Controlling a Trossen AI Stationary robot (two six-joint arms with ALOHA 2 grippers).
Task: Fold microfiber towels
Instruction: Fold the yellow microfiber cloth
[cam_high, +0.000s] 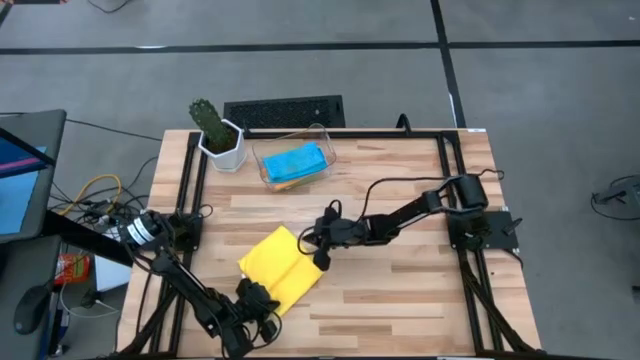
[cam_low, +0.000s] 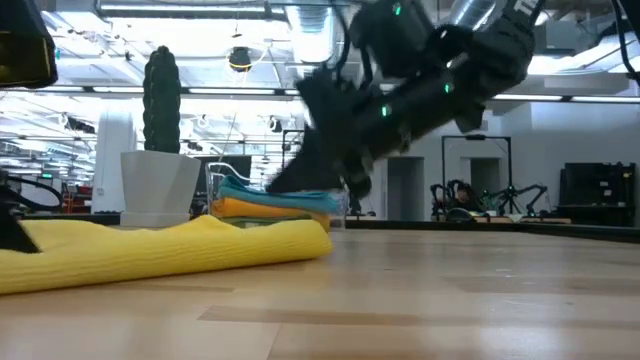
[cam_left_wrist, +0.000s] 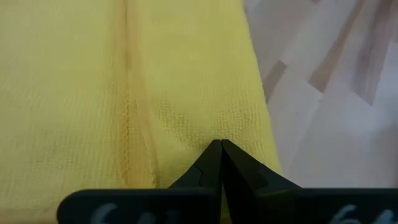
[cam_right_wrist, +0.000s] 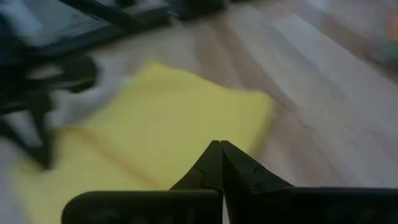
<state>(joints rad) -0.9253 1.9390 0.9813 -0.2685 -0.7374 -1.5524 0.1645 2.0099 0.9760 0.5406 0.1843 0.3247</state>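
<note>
Two tools flank the folded yellow towel (cam_high: 281, 268) on the bench (cam_high: 400, 290). The left tool (cam_high: 258, 303), closed, sits at its near edge. The right tool (cam_high: 322, 250), closed and empty, hangs beside its far corner.

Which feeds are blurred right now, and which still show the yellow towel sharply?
Right wrist view: motion-smeared, folded yellow microfiber towel soft-edged. Low view: right gripper blurred; towel and far room fairly clear. Left wrist view: sharp, weave visible at the shut left gripper. High view: steady, evenly lit.

The soft yellow microfiber towel (cam_high: 283, 268) lies folded in 2 on the wooden surface (cam_high: 400, 290), while the light blue towel (cam_high: 294, 161) tops a folded stack over an orange towel (cam_low: 270, 207).
</note>
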